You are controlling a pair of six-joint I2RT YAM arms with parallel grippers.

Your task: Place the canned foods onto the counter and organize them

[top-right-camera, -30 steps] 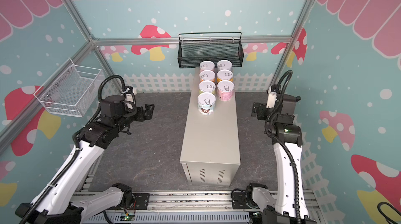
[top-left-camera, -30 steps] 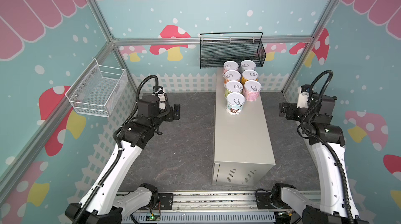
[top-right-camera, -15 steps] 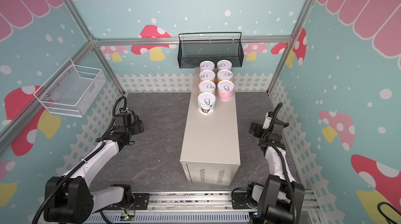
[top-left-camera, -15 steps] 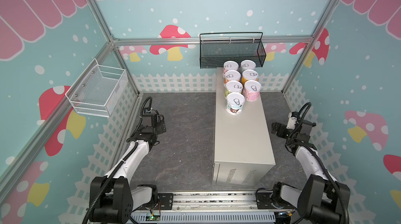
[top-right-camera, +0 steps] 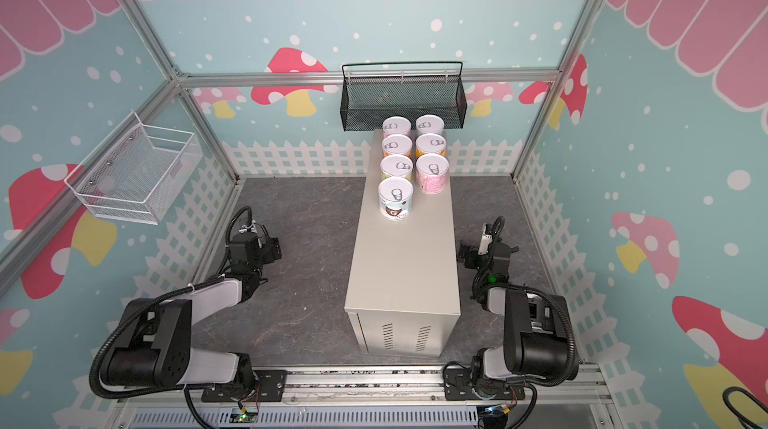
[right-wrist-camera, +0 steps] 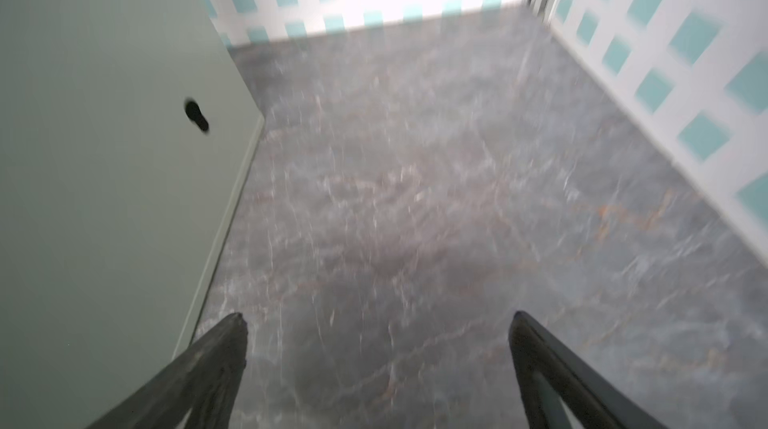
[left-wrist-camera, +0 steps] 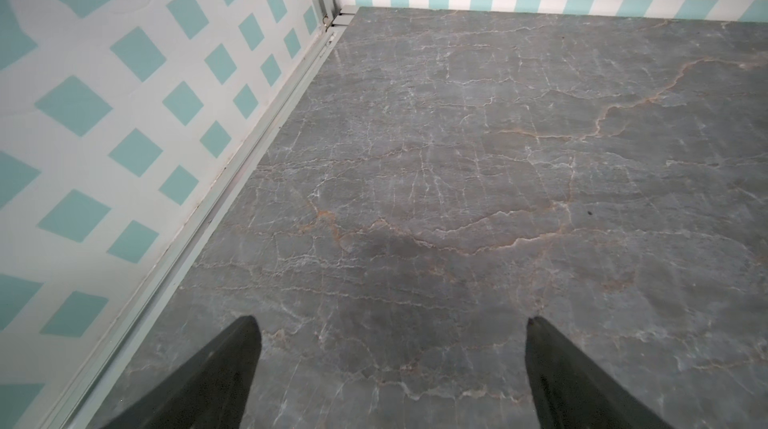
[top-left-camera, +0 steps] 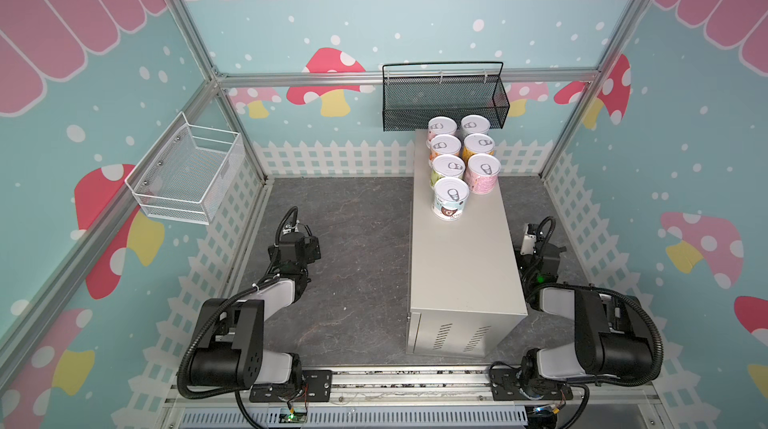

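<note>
Beside right tool (right-wrist-camera: 377, 315), tall beige-grey metal cabinet table (top-left-camera: 461, 264); seven silver-lidded colour-labelled cans (top-left-camera: 448, 166) packed on far end, above both tools. Jaws of left tool (left-wrist-camera: 392, 319) and right tool gaping, empty. Risk: careless reach knocks packed neighbours off.

Both arms sit folded low, elbows drawn back toward their bases, in both top views: the left arm (top-left-camera: 274, 292) and the right arm (top-left-camera: 555, 302). The left gripper (left-wrist-camera: 390, 323) and right gripper (right-wrist-camera: 376, 319) point forward and down, jaws spread wide and empty.
</note>
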